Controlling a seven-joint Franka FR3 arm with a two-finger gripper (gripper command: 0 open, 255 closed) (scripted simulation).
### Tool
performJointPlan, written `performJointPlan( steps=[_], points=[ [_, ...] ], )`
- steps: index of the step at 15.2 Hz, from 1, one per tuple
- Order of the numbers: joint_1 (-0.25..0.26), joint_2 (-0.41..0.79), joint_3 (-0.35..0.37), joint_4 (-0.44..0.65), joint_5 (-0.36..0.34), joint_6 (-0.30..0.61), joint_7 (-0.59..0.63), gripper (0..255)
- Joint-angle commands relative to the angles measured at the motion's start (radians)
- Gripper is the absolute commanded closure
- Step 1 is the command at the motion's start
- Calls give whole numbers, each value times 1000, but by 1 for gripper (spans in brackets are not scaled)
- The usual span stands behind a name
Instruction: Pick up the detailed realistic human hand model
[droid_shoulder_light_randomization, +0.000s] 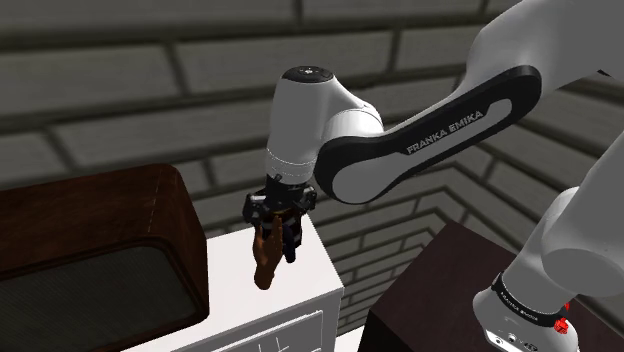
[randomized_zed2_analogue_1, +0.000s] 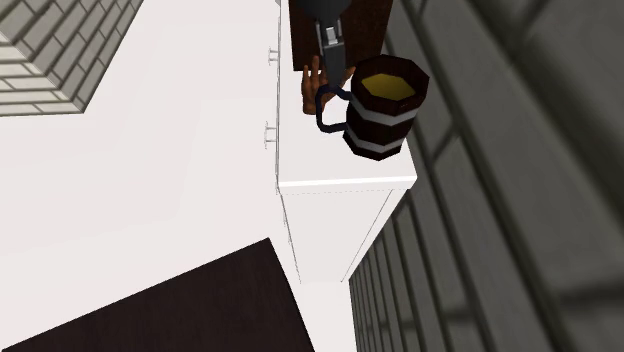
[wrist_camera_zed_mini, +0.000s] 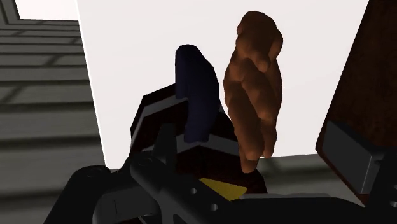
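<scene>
Worktop (randomized_zed2_analogue_1: 320, 160), white, carries a big brown box (droid_shoulder_light_randomization: 100, 215). Just beside the box, a banded mug (randomized_zed2_analogue_1: 380, 120) crowds the gripper (droid_shoulder_light_randomization: 280, 240). The brown hand (droid_shoulder_light_randomization: 265, 268) hangs there too, near the box; I cannot tell whether the gripper clasps it.

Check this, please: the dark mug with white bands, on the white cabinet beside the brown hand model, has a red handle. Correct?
No: the handle is dark blue, not red, as the second exterior view shows. The mug, the white cabinet and the brown hand model are as you say.
</scene>
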Motion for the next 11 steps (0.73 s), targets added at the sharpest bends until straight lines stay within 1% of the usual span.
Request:
performJointPlan(
  steps=[1,2,11],
  points=[
    [0,2,0,-10,-2,12,2,0],
    [1,1,1,-9,-2,10,3,255],
    [0,2,0,-10,-2,12,2,255]
  ],
)
